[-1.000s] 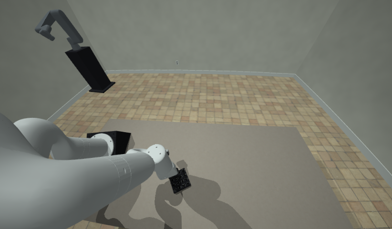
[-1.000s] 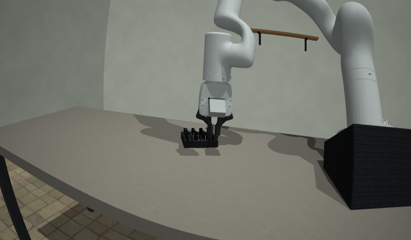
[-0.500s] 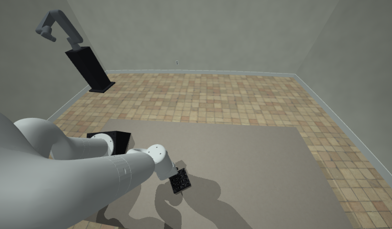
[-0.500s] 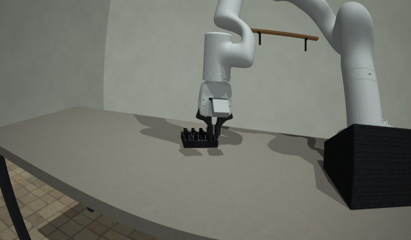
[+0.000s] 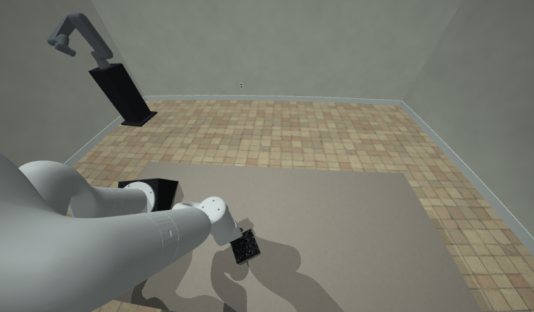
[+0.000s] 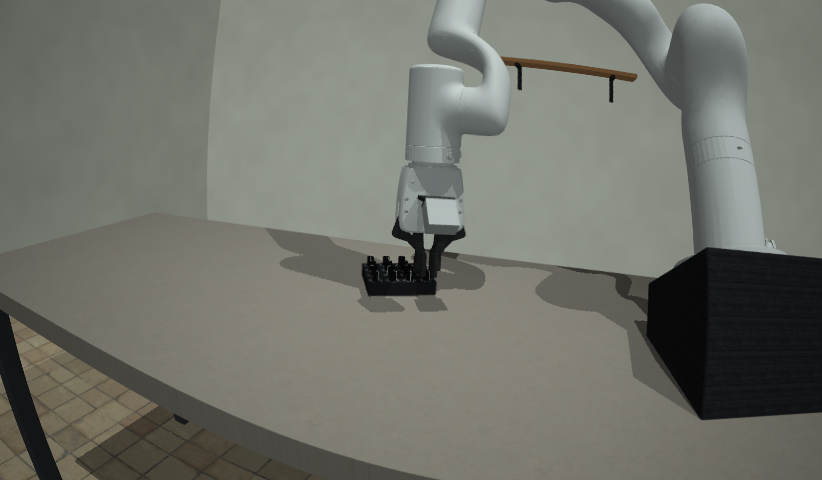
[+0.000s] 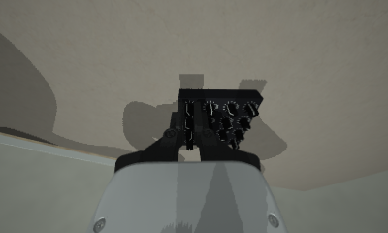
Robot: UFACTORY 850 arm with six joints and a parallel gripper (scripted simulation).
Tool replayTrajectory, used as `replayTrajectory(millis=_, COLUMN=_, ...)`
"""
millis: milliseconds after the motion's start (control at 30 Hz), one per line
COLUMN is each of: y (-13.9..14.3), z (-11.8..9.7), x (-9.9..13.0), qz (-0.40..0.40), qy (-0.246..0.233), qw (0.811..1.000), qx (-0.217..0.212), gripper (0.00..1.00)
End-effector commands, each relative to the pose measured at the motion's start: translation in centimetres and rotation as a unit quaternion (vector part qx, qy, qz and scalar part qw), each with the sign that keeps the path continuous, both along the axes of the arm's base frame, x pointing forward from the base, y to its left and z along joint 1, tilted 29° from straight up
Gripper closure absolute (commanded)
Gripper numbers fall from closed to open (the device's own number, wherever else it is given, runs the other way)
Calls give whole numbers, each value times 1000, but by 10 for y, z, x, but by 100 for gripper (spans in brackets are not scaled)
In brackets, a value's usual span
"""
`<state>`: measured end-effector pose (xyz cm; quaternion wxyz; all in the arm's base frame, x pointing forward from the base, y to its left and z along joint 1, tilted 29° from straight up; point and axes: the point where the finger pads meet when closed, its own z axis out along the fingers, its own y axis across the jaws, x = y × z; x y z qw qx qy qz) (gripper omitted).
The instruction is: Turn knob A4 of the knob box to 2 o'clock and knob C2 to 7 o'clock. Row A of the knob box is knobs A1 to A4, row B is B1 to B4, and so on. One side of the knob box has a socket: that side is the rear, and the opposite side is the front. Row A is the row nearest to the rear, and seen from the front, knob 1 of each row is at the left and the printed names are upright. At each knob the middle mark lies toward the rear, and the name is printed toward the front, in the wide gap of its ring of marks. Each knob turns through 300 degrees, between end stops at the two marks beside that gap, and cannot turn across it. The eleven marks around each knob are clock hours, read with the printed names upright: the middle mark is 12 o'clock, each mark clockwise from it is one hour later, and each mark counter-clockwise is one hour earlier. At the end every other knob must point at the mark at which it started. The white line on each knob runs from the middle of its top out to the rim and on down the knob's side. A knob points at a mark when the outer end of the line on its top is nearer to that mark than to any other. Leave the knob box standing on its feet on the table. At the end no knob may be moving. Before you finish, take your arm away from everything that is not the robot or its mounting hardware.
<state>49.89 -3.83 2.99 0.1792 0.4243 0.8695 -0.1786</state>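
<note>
From where I stand, the grey desk carries everything: the arm's black pedestal at one end, set there so the arm can reach over the working area, and the small black knob box out on the surface, standing flat on its feet, which lets the knobs be turned from above. The white arm bends over and drops its wrist straight down onto the box, vertical so that a twist of the wrist turns a knob about its own axis. The claw is closed narrowly around one knob at the box's near edge; which knob I cannot read, the labels being too small. The other knobs stand untouched beside it.
</note>
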Motion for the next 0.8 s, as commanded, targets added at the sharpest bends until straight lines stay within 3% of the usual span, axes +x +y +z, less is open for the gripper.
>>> replayTrajectory(millis=0, y=0, z=0, x=1, qz=0, qy=-1, qw=1000, qx=0, gripper=92)
replayTrajectory(millis=67, y=0, z=0, x=1, qz=0, qy=-1, qw=1000, qx=0, gripper=92)
replayTrajectory(millis=100, y=0, z=0, x=1, qz=0, qy=-1, qw=1000, qx=0, gripper=81)
replayTrajectory(millis=767, y=0, z=0, x=1, qz=0, qy=-1, qw=1000, qx=0, gripper=81)
